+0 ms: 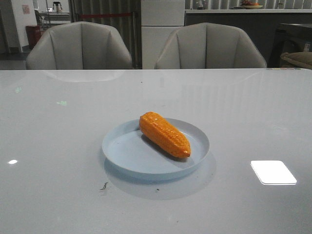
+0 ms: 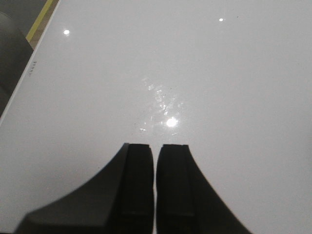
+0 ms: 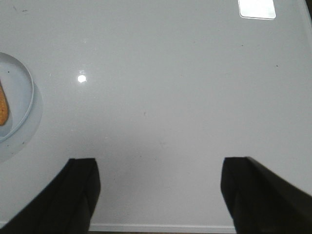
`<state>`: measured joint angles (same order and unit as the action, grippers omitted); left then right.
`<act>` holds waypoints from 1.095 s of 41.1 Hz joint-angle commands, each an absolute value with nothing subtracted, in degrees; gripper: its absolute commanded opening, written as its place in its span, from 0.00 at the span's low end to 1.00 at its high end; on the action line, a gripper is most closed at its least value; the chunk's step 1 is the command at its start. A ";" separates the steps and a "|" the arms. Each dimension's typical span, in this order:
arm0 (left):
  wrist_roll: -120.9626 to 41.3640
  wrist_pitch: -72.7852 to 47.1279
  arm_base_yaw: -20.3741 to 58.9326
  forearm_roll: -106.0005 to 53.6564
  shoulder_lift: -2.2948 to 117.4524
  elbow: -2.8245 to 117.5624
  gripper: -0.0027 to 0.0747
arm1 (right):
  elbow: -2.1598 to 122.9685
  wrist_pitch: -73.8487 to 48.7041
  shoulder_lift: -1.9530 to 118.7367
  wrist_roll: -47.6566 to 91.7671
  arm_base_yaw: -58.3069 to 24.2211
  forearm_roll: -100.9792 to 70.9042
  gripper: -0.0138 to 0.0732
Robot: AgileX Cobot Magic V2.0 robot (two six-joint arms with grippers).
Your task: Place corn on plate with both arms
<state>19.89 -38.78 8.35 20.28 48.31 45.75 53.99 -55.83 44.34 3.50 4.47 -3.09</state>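
Plainly, no brand, label or readable writing shows on the corn [image 1: 165, 134] or the plate [image 1: 127, 157]; a short line of print along the table [image 1: 58, 146] edge in the left wrist view is too small to read. The corn lies inside the pale blue plate near the table's middle, slanting from far left to near right, its tapered tip by the near-right rim. Neither arm appears in the front view. The left gripper [image 2: 155, 183] hangs over bare tabletop with its fingers pressed almost together, holding nothing. The right gripper [image 3: 158, 195] has its fingers spread wide apart, also empty; its camera catches only a cut-off slice of plate and corn at the frame's edge. Two chairs [image 1: 80, 46] stand beyond the table.
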 commanded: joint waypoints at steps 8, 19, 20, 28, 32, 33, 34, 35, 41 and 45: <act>20.15 -34.90 8.20 20.53 48.10 47.32 0.15 | 55.45 -52.09 43.94 3.79 4.80 -3.00 0.87; 20.15 -33.69 8.20 20.74 48.10 47.32 0.15 | 55.45 -52.09 43.94 3.79 4.80 -3.00 0.87; 20.15 -33.23 8.32 20.57 48.10 47.21 0.15 | 55.45 -52.09 43.94 3.79 4.80 -3.00 0.87; 14.99 -26.65 7.88 15.94 44.18 44.04 0.15 | 55.45 -52.09 43.94 3.79 4.80 -3.06 0.87; 1.78 -17.94 6.69 8.29 39.05 39.18 0.15 | 55.45 -52.09 43.94 3.79 4.80 -3.11 0.87; 0.00 -16.04 6.54 7.14 38.29 37.87 0.15 | 55.45 -52.09 43.94 3.79 4.80 -3.20 0.87; -1.41 -14.12 6.42 6.07 36.74 36.50 0.15 | 55.45 -52.09 43.94 3.79 4.80 -3.20 0.87; -1.55 -11.67 6.42 5.57 35.15 34.61 0.15 | 55.45 -52.09 43.94 3.79 4.80 -3.20 0.87; -1.55 0.00 6.42 4.23 25.95 23.65 0.15 | 55.45 -52.09 43.94 3.79 4.80 -3.20 0.87; -1.55 4.07 5.34 3.53 17.35 16.23 0.15 | 55.45 -52.09 43.94 3.79 4.80 -3.20 0.87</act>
<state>-1.28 -4.65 6.24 4.91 21.95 18.71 53.99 -55.83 44.34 3.62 4.47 -3.19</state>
